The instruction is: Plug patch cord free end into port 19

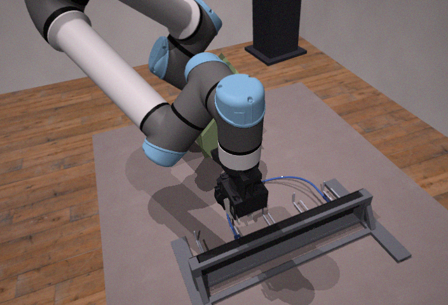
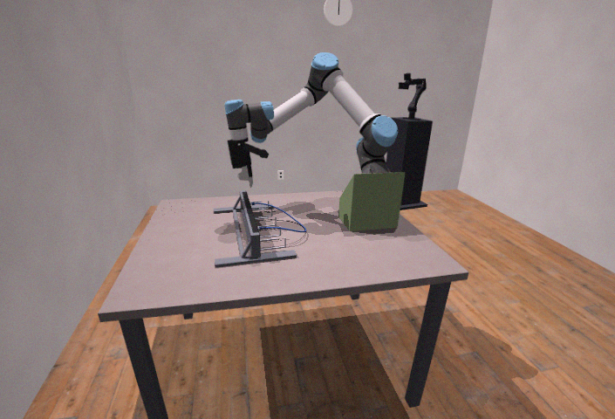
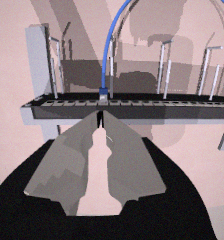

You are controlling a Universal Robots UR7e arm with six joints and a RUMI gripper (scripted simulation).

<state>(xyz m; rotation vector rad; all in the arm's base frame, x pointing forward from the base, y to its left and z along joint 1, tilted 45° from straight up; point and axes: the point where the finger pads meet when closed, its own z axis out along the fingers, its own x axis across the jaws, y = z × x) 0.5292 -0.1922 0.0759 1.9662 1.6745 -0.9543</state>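
1. Hanging above the rack [image 2: 249,241], the gripper [image 3: 100,116] was seen pointed straight down, its two grey, wedge-shaped fingers drawn together until the tips met; nothing was held between them.
2. In the wrist view, the closed fingertips were lined up over the dark port strip [image 3: 142,103], just in front of the spot where a blue plug [image 3: 104,95] was seated.
3. The rack was shown as a long, low, matte-grey frame with a black top bar [image 1: 278,226] and flat feet [image 1: 389,244], standing upright on the table [image 2: 179,276].
4. Thin metal cable posts [image 3: 164,70] were seen rising in pairs behind the port strip, smooth and pale.
5. The patch cord [image 1: 292,178] was seen as a thin, glossy blue loop, arching from one plug near the gripper [image 1: 244,215] over to a second end at the far side of the rack [image 1: 325,197]; both ends were seen lying at the rack, and neither was gripped.
6. The arm [image 2: 293,103] was seen folded in an elbow-up pose, with white tubes, dark grey joints and rounded light-blue caps, its last link held vertical over the rack.
7. Farther back, the arm's base was seen behind a plain green box [image 2: 371,202] resting on the smooth grey-brown table.
8. Beyond the table, a tall black pedestal [image 2: 413,158] was seen on the wooden plank floor [image 2: 540,305].
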